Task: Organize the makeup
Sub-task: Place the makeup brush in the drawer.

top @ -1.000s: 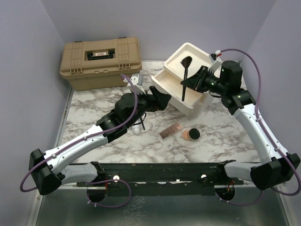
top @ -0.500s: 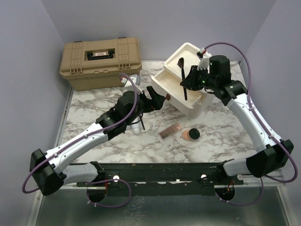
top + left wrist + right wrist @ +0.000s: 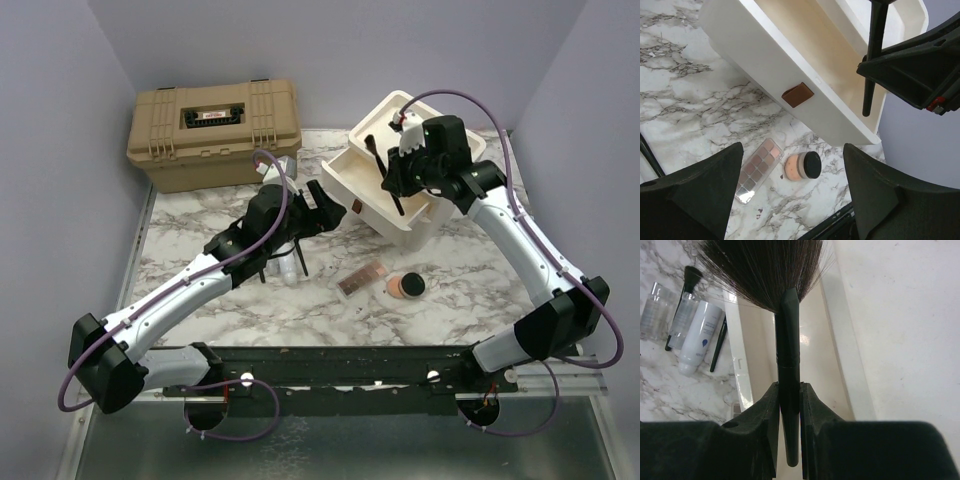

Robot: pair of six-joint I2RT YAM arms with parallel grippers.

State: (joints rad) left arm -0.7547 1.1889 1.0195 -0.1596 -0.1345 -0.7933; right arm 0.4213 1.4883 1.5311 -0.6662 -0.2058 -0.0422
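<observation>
Black brush (image 3: 788,340) handle clamped tight between right gripper (image 3: 788,390) fingers, over the open drawer (image 3: 755,60). Left gripper (image 3: 792,150) jaws wide apart, empty, above palette (image 3: 759,168) and compact (image 3: 803,165) on marble (image 3: 680,100).

Overhead — wrist close-ups sharing drawer unit (image 3: 765,60)

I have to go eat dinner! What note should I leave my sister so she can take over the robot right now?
The right fingers are shut on the big black brush, holding it over the open drawer, not let go yet.
The left fingers are open and empty, above the table by the drawer front.
On the table: pink palette, round compact, white bottle, clear tubes, thin brush.
Done: nothing seen put away. Left: drop the brush in, then the rest.
</observation>
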